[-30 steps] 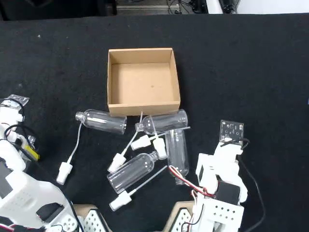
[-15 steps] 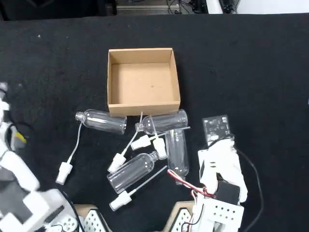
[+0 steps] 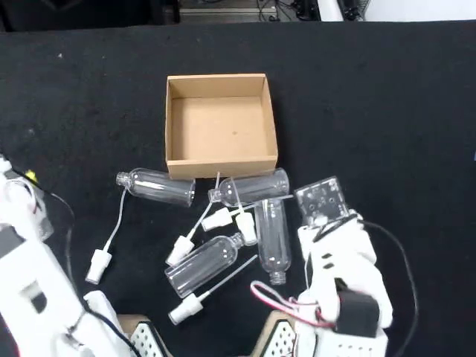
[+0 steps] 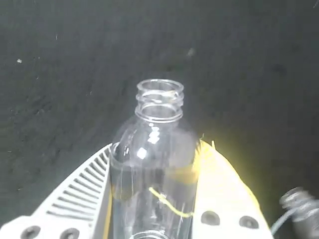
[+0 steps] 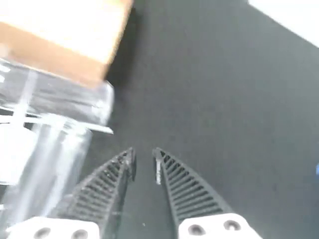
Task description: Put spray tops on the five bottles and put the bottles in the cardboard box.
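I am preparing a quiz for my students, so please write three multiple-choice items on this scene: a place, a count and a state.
1. The cardboard box lies: A) on the bottles' far side B) at the left edge C) at the near edge.
2. Bottles lying on the table: A) two B) six C) four.
3. The bottle in the left tool has: A) a spray top B) a bare neck C) a crack.
Answers: 1A, it sits past them; 2C, four lie loose; 3B, its threads are uncovered.

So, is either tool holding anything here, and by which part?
The left tool grips a clear, uncapped bottle around its body, neck free; the right tool holds nothing.
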Robot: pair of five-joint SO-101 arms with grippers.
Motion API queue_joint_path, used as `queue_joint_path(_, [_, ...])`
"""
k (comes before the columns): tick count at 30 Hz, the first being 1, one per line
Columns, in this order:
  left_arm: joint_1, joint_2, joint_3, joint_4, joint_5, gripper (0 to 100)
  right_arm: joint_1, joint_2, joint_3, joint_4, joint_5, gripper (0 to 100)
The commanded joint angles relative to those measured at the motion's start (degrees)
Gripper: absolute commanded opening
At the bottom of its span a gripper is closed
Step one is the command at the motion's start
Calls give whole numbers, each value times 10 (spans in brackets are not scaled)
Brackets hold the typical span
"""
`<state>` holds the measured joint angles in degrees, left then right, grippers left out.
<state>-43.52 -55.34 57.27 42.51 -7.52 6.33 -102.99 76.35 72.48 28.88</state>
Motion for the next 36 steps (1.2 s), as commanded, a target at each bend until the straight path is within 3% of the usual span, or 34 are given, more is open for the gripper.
queue_joint_path(1, [22,-120,22,-16,84,30,-62,-33,-89,28,2,54])
queue_joint_path(9, [24,-328,117,-62,163,30,-120,175,-184,-1,0,54])
queue_joint_path(18, [21,-491,258,-135,164,30,-322,335,-243,-18,-49,54])
queue_joint_path(28, [19,-491,301,-167,165,30,-533,539,-251,-142,-77,54])
queue_joint_path(32, [19,-491,320,-167,165,30,-549,632,-305,-165,-117,67])
queue_joint_path(36, [19,-491,329,-167,165,30,-548,713,-368,-164,-127,142])
